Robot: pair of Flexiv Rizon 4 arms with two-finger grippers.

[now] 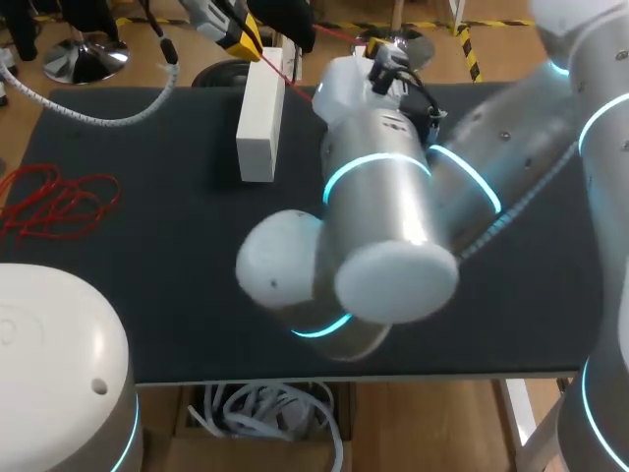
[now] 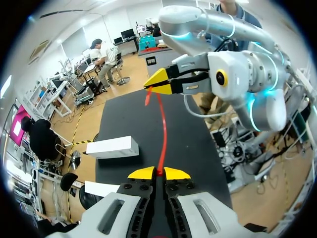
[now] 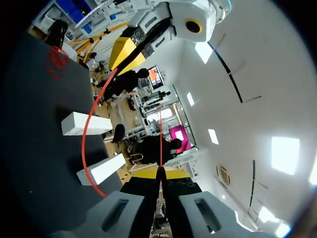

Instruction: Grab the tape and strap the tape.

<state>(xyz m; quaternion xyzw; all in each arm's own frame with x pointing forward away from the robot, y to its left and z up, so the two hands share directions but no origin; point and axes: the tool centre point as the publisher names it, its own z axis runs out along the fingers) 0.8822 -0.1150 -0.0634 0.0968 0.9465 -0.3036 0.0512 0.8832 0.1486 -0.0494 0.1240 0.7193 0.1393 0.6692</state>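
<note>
Left gripper [image 2: 158,173] and right gripper [image 3: 159,171] both pinch 1 thin red tape [image 2: 164,130] above the matte table [image 1: 147,246].

Straight red tape [image 1: 291,81] runs from left fingers [image 1: 241,41] past white block [image 1: 260,123].

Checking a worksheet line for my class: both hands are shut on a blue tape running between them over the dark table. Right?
No: the tape is red, not blue, as the left wrist view shows. The left hand and the right hand are both shut on it, running between them over the dark table.
</note>
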